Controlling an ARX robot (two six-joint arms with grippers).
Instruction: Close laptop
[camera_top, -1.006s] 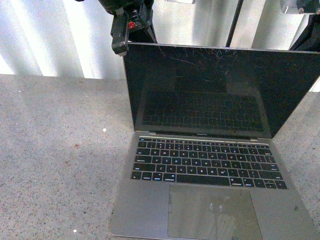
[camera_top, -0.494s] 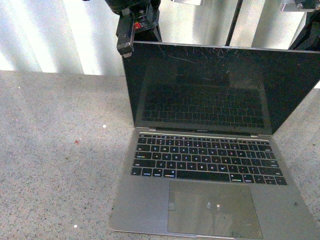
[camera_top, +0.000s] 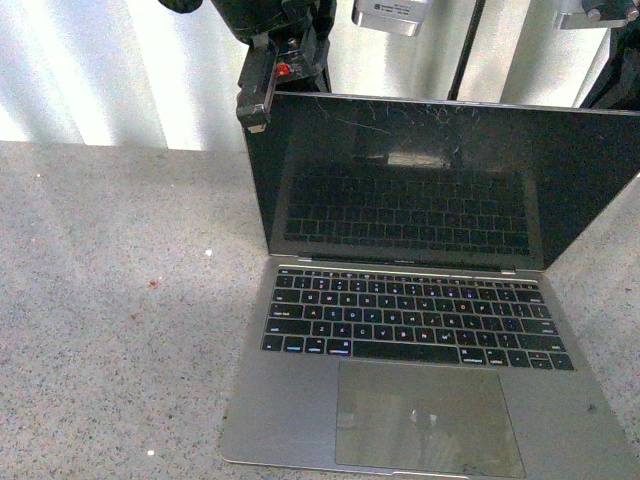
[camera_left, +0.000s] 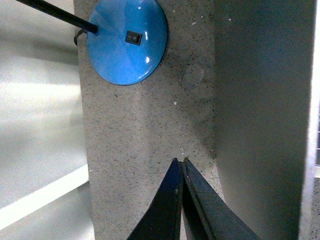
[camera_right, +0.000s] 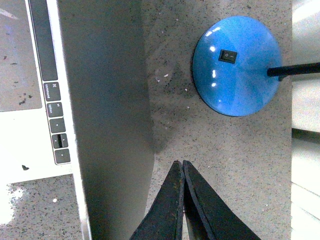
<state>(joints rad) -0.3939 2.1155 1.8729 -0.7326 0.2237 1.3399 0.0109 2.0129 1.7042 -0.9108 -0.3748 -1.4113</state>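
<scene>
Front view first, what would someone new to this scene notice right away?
An open laptop with a scratched black screen fills the right side of the speckled table. The left gripper, shut, hangs by the screen's upper left corner. Behind the laptop, the wrist views show what looks like a shiny blue round lamp base with a small black switch.

We read "command" on one black key (camera_right: 52, 91) of the laptop (camera_right: 105, 100) in the right wrist view. The tiny print under its screen and on the white label (camera_top: 390, 10) above is too blurred for us.
</scene>
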